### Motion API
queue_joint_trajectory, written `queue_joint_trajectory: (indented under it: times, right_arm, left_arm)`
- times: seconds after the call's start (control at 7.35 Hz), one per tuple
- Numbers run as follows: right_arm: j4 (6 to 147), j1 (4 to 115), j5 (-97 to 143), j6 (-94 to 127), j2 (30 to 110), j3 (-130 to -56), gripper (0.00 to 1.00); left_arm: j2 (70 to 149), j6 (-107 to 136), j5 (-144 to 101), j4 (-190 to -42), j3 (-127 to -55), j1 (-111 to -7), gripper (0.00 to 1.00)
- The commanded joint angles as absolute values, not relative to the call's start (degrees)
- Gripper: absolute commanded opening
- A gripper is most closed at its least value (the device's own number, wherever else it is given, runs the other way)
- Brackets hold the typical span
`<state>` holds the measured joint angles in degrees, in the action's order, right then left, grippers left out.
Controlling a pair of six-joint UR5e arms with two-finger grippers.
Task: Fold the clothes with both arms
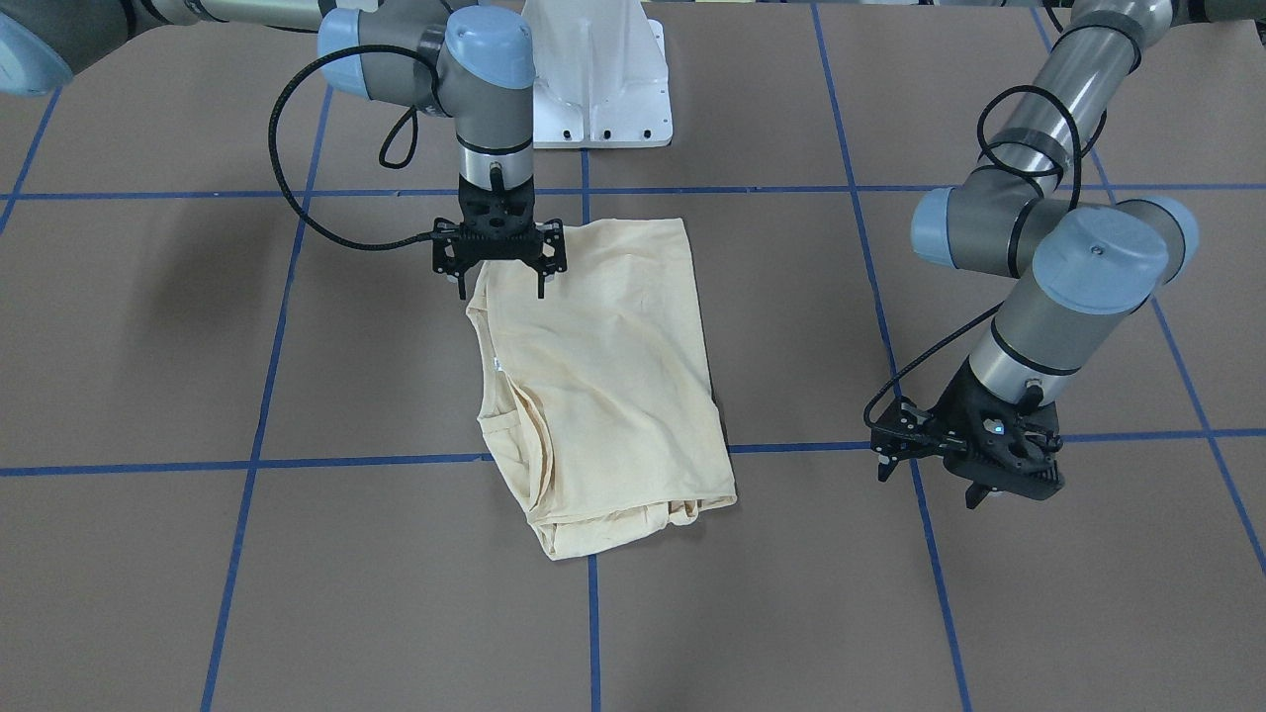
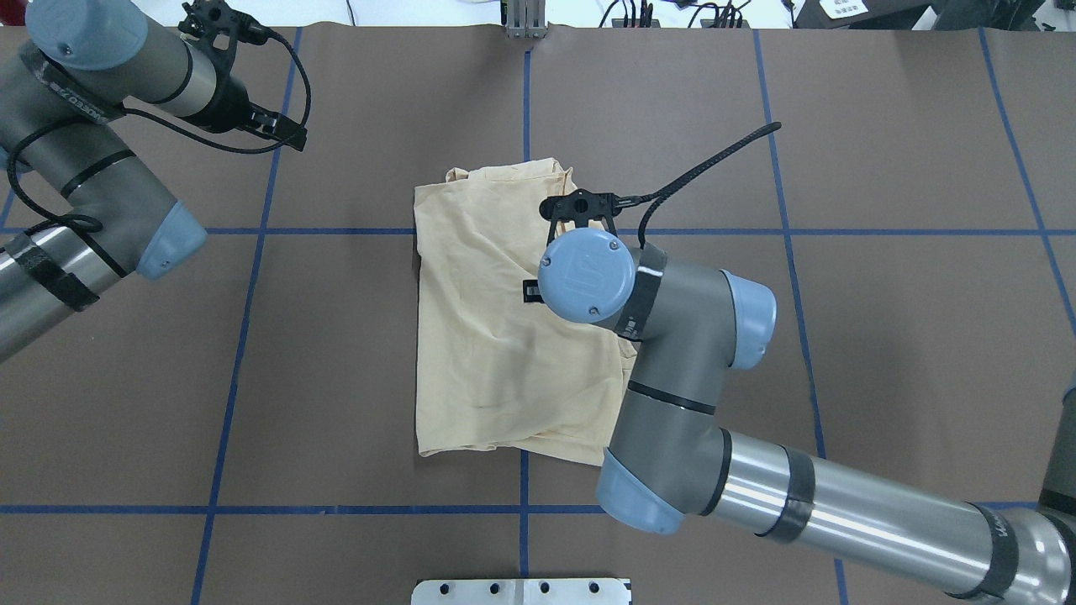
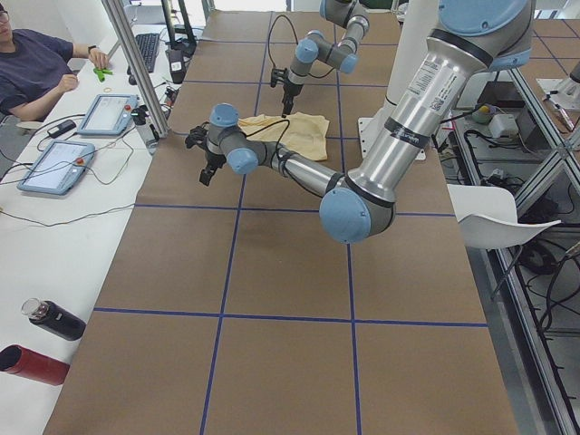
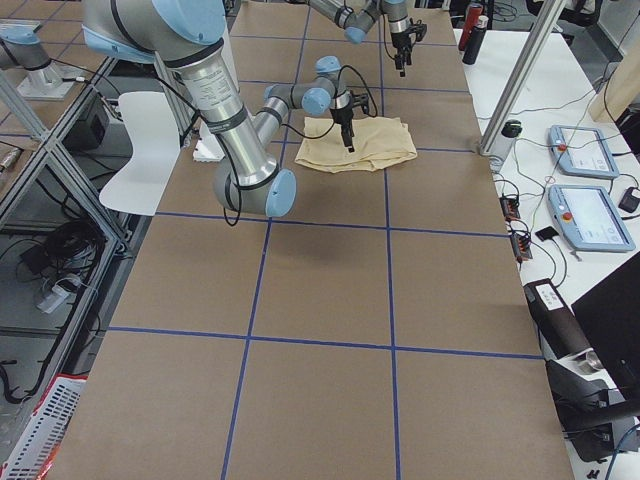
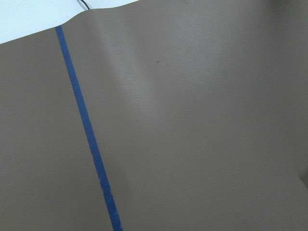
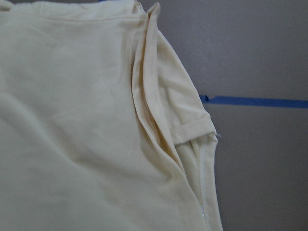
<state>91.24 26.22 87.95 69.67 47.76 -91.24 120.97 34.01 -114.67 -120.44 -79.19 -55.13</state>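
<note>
Under right arm [image 2: 681,353], half-hidden T-shirt [image 2: 479,336]

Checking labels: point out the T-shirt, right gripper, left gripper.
T-shirt [image 1: 603,396], exterior front-facing view, middle of the cloth.
right gripper [image 1: 501,288], same view, midway between fingertips.
left gripper [image 1: 928,487], same view, midway between fingertips.

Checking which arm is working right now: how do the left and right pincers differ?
The right pincer hangs tilted over a corner of the T-shirt; the left pincer hangs tilted over bare table, clear of the T-shirt. The right pincer's camera sees cloth; the left pincer's sees only table and blue tape. Both are black, with jaws open.
</note>
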Motion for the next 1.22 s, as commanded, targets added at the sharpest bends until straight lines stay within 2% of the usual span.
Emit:
queue_joint_trajectory:
  times: [0.0,0.27,1.09]
  right_arm:
    - [89.47,27.95,87.98,65.60,43.08,-81.24,1.00]
    - [89.65,28.56,88.33,61.90,39.31,-75.00,1.00]
    - [92.64,32.16,90.62,49.58,39.46,-72.87,0.92]
  left_arm:
    - [119.46,34.01,-114.70,-120.23,-80.85,-55.11,1.00]
    - [118.57,34.01,-116.88,-120.15,-82.18,-55.11,1.00]
    - [118.56,34.01,-116.89,-120.15,-81.74,-54.76,1.00]
